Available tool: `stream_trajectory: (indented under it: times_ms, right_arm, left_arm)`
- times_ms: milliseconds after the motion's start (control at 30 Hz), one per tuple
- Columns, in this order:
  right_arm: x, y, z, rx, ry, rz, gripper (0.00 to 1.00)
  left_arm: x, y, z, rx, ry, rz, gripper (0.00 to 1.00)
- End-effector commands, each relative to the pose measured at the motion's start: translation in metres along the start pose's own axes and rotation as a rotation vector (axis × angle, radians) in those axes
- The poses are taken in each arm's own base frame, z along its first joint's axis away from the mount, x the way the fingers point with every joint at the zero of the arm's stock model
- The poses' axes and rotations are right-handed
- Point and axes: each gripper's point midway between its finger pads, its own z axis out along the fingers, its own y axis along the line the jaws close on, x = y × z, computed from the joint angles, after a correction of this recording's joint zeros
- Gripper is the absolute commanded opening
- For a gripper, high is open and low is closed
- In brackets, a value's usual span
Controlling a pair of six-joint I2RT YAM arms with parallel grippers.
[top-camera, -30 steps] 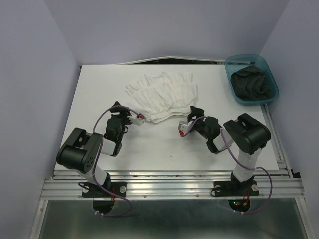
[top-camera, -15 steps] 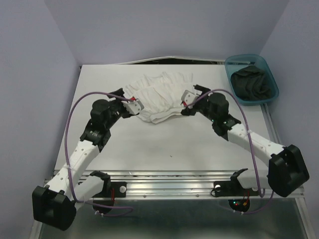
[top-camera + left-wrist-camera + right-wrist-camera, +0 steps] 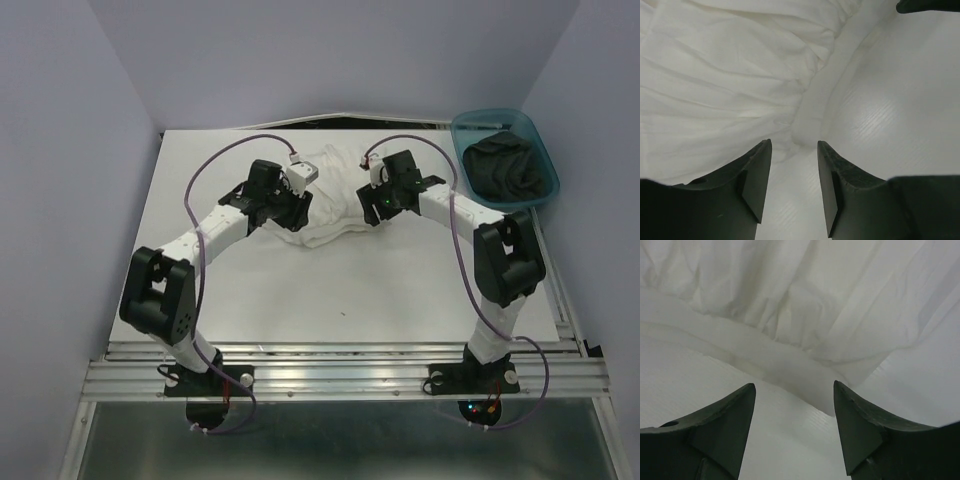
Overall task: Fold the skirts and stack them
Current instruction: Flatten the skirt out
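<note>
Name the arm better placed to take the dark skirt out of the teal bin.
Right, probably. The dark skirt lies in the teal bin at the far right, on that arm's side; the right gripper, open over the white skirt's edge, is nearer the bin than the left gripper.

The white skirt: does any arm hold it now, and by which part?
Nothing is held. The left gripper and right gripper have their fingers apart at the waistband edge of the white skirt, not closed on it.

White table (image 3: pixel 300 290), lavender walls (image 3: pixel 60 150)
</note>
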Motion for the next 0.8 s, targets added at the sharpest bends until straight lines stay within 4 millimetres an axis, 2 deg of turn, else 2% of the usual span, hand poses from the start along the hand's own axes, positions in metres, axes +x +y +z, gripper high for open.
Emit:
stream_trajectory:
  times_ms: [0, 133, 200, 333, 433, 467, 533, 567, 633, 667, 733, 767]
  right_arm:
    - [-0.007, -0.010, 0.006, -0.006, 0.026, 0.163, 0.66]
    - [0.016, -0.018, 0.029, 0.018, 0.085, 0.198, 0.62]
    - [0.029, -0.019, 0.040, 0.023, 0.123, 0.215, 0.59]
    - [0.054, -0.016, 0.047, 0.018, 0.189, 0.218, 0.57]
    - [0.074, -0.015, 0.044, 0.019, 0.242, 0.196, 0.55]
    - [0.080, -0.015, 0.041, 0.025, 0.254, 0.183, 0.54]
    - [0.085, -0.017, 0.035, 0.033, 0.258, 0.142, 0.54]
    - [0.093, -0.018, 0.032, 0.044, 0.272, 0.122, 0.54]
    - [0.099, -0.021, 0.025, 0.052, 0.273, 0.066, 0.54]
    - [0.100, -0.022, 0.022, 0.050, 0.275, 0.029, 0.54]
    - [0.102, -0.017, 0.013, 0.037, 0.281, -0.014, 0.52]
    - [0.103, -0.018, 0.008, 0.042, 0.278, -0.032, 0.52]
  left_arm:
    - [-0.012, -0.005, 0.016, -0.008, 0.003, -0.117, 0.50]
    - [0.025, 0.009, 0.047, -0.069, 0.117, -0.148, 0.46]
    - [0.039, 0.014, 0.053, -0.092, 0.159, -0.150, 0.45]
    - [0.066, 0.022, 0.061, -0.144, 0.244, -0.114, 0.41]
    - [0.083, 0.017, 0.054, -0.141, 0.299, -0.063, 0.38]
    - [0.097, 0.015, 0.049, -0.153, 0.335, -0.040, 0.35]
    - [0.102, 0.010, 0.039, -0.163, 0.346, 0.020, 0.35]
    - [0.119, 0.006, 0.034, -0.148, 0.388, 0.058, 0.33]
    - [0.123, -0.005, 0.024, -0.132, 0.394, 0.115, 0.33]
    - [0.138, -0.012, 0.018, -0.112, 0.428, 0.151, 0.33]
    - [0.142, -0.026, 0.008, -0.086, 0.432, 0.214, 0.33]
    - [0.136, -0.029, 0.006, -0.084, 0.412, 0.224, 0.33]
